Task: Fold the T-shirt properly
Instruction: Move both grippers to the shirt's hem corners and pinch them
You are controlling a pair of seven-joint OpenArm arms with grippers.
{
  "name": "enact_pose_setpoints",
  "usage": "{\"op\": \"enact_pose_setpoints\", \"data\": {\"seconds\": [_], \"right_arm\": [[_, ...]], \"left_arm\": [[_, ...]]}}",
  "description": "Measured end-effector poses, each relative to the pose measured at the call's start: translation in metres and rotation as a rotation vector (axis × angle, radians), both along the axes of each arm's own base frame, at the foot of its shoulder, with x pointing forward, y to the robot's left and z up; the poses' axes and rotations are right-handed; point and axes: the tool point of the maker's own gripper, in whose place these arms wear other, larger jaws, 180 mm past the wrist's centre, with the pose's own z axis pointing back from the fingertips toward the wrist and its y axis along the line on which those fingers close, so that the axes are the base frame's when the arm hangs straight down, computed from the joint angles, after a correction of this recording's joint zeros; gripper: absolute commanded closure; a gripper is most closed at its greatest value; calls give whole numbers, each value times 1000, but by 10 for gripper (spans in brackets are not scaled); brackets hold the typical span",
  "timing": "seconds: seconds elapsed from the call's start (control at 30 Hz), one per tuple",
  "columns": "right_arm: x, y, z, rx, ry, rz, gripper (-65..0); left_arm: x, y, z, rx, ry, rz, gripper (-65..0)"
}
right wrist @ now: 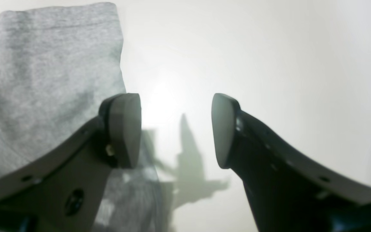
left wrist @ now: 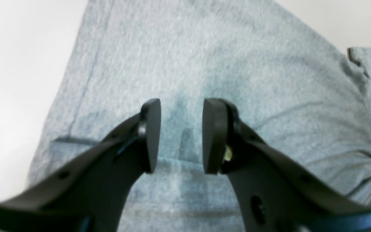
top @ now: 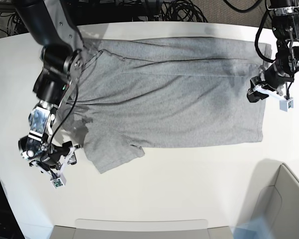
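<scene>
Open right gripper over bare table — T-shirt edge alongside.

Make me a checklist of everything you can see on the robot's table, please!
Surface: white table, bare around the shirt.
Job's things: grey T-shirt with its far side folded in over the body, near side still spread out, one sleeve pointing to the near edge. No lettering shows.
Clutter: nothing seen on the table.
Grippers: left claw open, over the shirt near its hem, holding nothing. Right claw open, over bare table beside the shirt's edge, holding nothing.
Cables: black cables bundled behind the far edge.
Surroundings: a pale bin at the near corner.
</scene>
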Motion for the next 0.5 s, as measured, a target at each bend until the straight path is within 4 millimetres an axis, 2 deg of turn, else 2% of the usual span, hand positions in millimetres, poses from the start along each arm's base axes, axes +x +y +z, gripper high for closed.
{"op": "enact_pose_setpoints", "data": {"seconds": [0.1,0.23,0.37,0.5], "right_arm": [[16,18,-2,107,-42,34,-328],[13,46,-30,229,-30,68,-327],[6,41,-61,263,-7,-23,-327],[3,38,-72,321,-11,-54,-327]], "left_arm": [[1,-2,0,-10,-4,2,-226],[-2,-10,-5,-37,2,6,-226],[-2,-8,-5,-28,0,7,-226],[-1,-9,-4,-33,-2,5,-226]]}}
